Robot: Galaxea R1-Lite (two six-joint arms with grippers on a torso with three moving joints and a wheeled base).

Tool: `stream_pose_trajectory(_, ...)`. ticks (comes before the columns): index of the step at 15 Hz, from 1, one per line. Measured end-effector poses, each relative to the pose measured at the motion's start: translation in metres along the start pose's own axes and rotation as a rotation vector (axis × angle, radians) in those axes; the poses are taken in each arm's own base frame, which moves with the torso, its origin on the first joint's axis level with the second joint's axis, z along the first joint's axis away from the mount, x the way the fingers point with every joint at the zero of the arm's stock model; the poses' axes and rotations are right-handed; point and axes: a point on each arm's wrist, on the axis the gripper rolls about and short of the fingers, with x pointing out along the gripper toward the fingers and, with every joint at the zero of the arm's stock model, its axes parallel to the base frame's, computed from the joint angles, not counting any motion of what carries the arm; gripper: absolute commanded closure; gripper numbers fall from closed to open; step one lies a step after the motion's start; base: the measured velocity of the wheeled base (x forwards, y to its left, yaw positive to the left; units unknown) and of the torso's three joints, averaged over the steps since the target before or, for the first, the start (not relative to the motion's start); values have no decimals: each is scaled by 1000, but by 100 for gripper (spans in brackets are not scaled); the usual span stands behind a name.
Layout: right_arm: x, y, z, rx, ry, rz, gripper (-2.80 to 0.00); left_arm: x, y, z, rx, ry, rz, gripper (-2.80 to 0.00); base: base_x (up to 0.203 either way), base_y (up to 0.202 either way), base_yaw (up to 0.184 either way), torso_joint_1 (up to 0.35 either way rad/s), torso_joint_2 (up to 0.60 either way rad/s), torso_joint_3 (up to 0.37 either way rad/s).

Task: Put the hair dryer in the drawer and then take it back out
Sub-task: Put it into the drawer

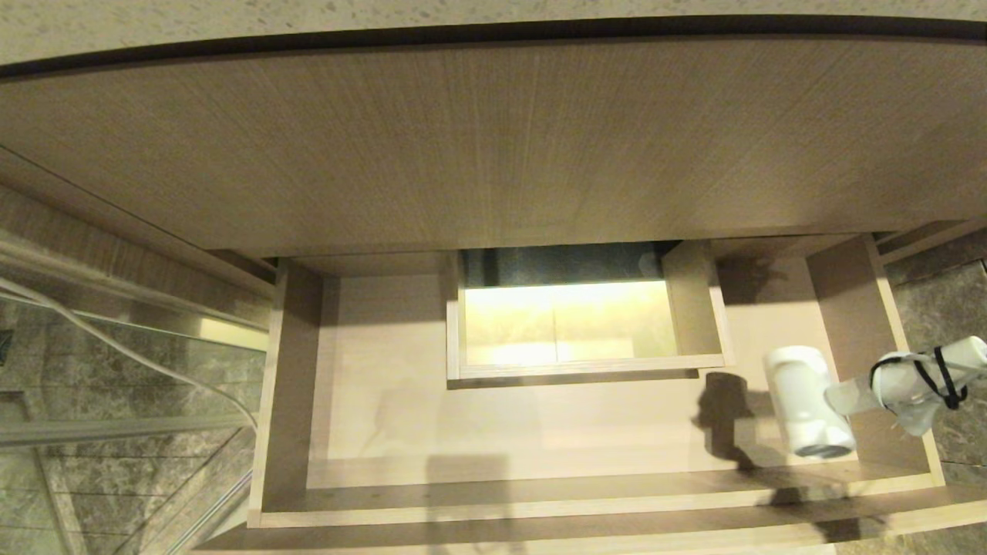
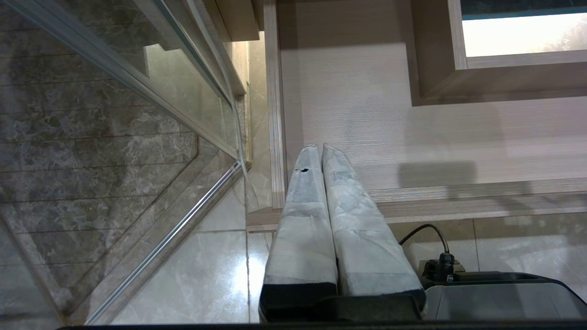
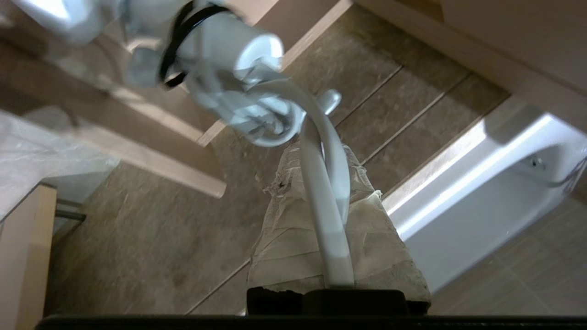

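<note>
The drawer stands pulled open, pale wood-grain, with a boxed cutout in its middle. The white hair dryer hangs over the drawer's right end, barrel over the floor, handle reaching out across the right wall. A black tie binds its bundled cord. In the right wrist view the hair dryer dangles ahead of my right gripper, which is shut on a loop of its white cord. My left gripper is shut and empty, over the front left corner of the drawer.
The tall wood-grain cabinet front rises behind the drawer. A glass panel with a thin white cable stands to the left. A white bathtub edge and stone floor tiles lie to the right.
</note>
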Motion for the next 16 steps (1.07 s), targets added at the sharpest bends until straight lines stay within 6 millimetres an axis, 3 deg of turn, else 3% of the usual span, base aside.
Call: stream_pose_trajectory(16,71,-16,26,-18,-4,33,0,0,0,0,0,0,0,0,0,0,0,0,0,0)
